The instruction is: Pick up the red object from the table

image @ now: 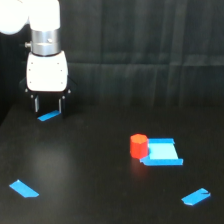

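The red object [138,145] is a small red-orange stubby cylinder standing on the black table [90,175], right of centre in the exterior view. It touches the left edge of a flat blue square piece [162,152]. My gripper [48,106] hangs from the white arm at the upper left, far from the red object. Its two dark fingers point down with a gap between them and hold nothing. It hovers just above a blue tape strip [49,116].
Blue tape strips lie on the table at the lower left [24,188] and the lower right [196,196]. A dark curtain-like wall stands behind the table.
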Robot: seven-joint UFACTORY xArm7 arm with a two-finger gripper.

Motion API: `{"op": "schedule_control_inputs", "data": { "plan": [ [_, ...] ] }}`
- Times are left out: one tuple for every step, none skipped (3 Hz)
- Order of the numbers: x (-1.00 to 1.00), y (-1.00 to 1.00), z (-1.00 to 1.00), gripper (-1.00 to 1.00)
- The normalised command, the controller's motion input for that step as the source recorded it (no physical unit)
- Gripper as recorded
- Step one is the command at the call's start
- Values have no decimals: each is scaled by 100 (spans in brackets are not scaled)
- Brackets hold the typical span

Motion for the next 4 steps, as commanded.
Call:
{"op": "schedule_control_inputs", "data": {
  "plan": [
    [1, -4, -17, 97],
    [36, -62, 16, 100],
    [66, -70, 40, 99],
    [77, -78, 41, 96]
  ]
}}
